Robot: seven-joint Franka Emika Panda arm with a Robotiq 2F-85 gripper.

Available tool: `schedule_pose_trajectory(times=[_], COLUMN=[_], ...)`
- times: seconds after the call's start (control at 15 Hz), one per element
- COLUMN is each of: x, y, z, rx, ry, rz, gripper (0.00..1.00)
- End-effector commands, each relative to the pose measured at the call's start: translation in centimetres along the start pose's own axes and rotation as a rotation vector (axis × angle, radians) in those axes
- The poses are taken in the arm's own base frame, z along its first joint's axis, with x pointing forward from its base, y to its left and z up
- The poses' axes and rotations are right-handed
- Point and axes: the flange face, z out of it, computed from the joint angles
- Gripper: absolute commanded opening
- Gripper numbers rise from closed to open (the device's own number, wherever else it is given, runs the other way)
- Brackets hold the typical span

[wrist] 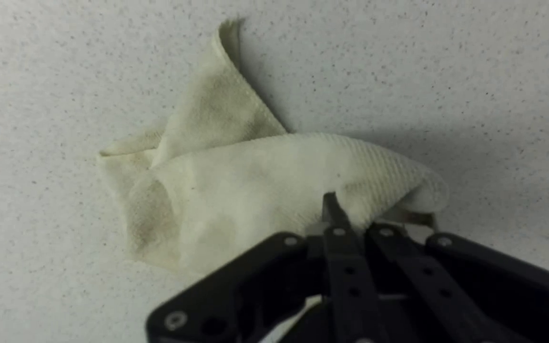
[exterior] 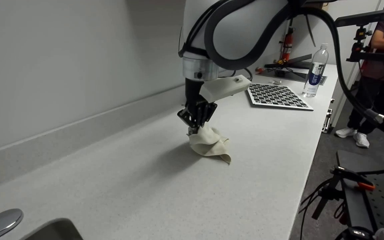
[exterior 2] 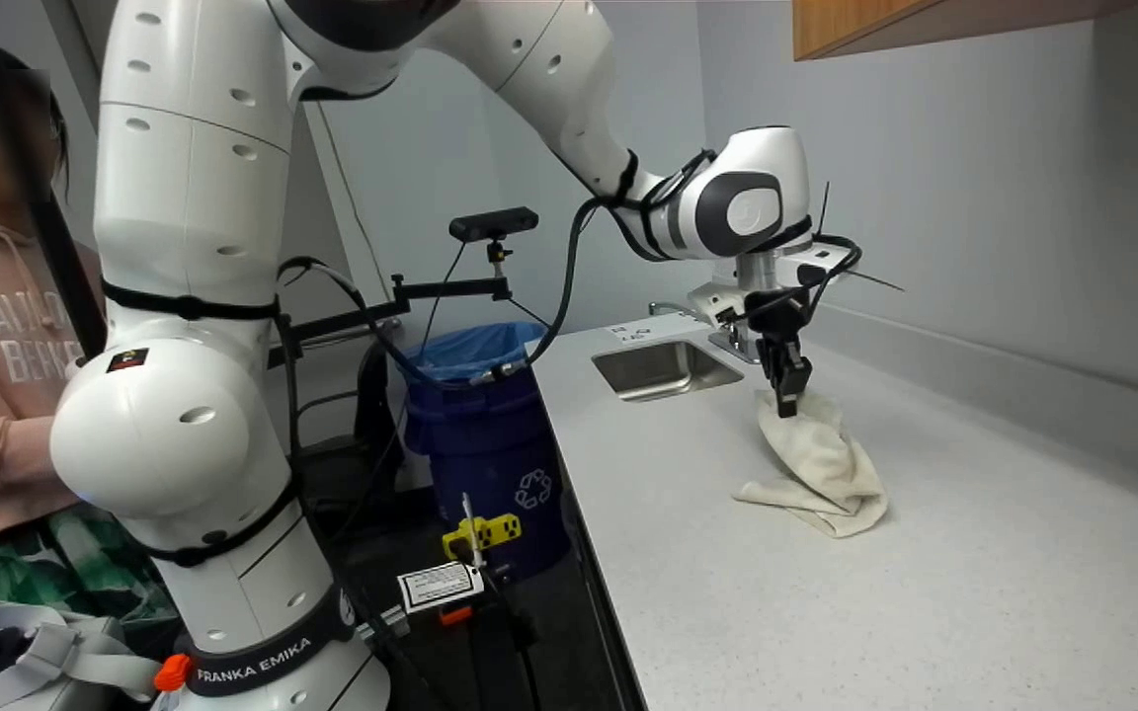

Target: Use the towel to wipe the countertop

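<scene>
The cream towel (exterior: 210,145) lies bunched and folded on the white speckled countertop (exterior: 178,203). It shows in an exterior view (exterior 2: 831,469) and in the wrist view (wrist: 250,181). My gripper (exterior: 193,130) points down at the raised end of the towel, in both exterior views (exterior 2: 787,395). In the wrist view the jaws (wrist: 353,216) are close together with towel fabric pinched between them. One fingertip is partly hidden by the cloth. The lower folds of the towel rest on the countertop, with a corner sticking out to one side.
A steel sink (exterior 2: 668,370) and a grey faucet part (exterior: 0,221) are at one end of the counter. A checkered board (exterior: 277,96) and a water bottle (exterior: 315,73) stand toward the opposite end. A wall with a backsplash (exterior: 88,130) runs along the counter's back.
</scene>
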Motion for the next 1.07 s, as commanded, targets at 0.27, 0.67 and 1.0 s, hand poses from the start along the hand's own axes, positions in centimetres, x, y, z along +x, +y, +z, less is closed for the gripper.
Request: schedule_pose_trajectory(times=[0.27,0.67,1.0], x=[-2.5,-4.2,-7.0], y=[2.7,4.5,6.8], z=[-3.7,-3.9,-3.5], rx=[-0.032,-0.024,-0.039], ry=[0.065,0.059,0.041], rz=[-0.056,-0.046,-0.038], gripper=[0.54,0.98,1.0])
